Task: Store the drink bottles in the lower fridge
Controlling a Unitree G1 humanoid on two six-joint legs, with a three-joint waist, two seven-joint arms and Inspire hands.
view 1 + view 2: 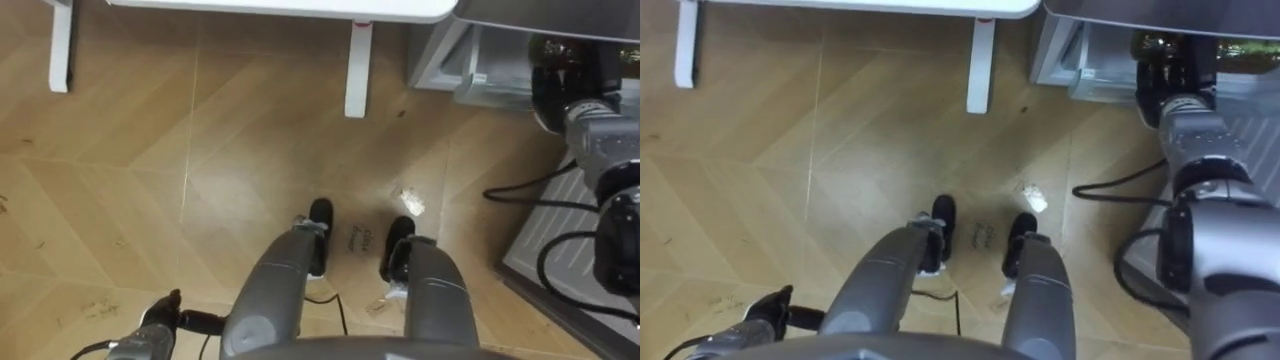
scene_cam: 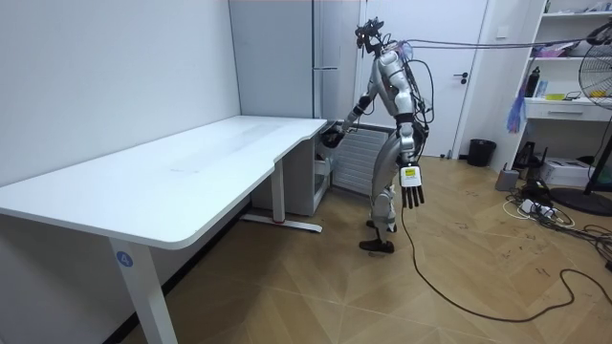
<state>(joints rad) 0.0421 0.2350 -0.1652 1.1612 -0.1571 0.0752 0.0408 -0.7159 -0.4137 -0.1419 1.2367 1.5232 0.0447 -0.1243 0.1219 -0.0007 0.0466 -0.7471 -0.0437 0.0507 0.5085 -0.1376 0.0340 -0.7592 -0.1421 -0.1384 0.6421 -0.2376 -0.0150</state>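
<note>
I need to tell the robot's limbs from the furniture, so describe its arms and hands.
Both arms are rounded silver-grey shells with black joints, plainest on the right arm. The right hand and the left hand are black, the left with a pale tag at its wrist. Thin black cables loop beside the right arm.

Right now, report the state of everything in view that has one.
Tall grey fridge's upper door: shut.
Fridge's lower compartment: open.
Left robot hand: open, hanging at the robot's side.
Right robot hand: extended at the lower compartment, what it holds cannot be told.
White room door: shut.
</note>
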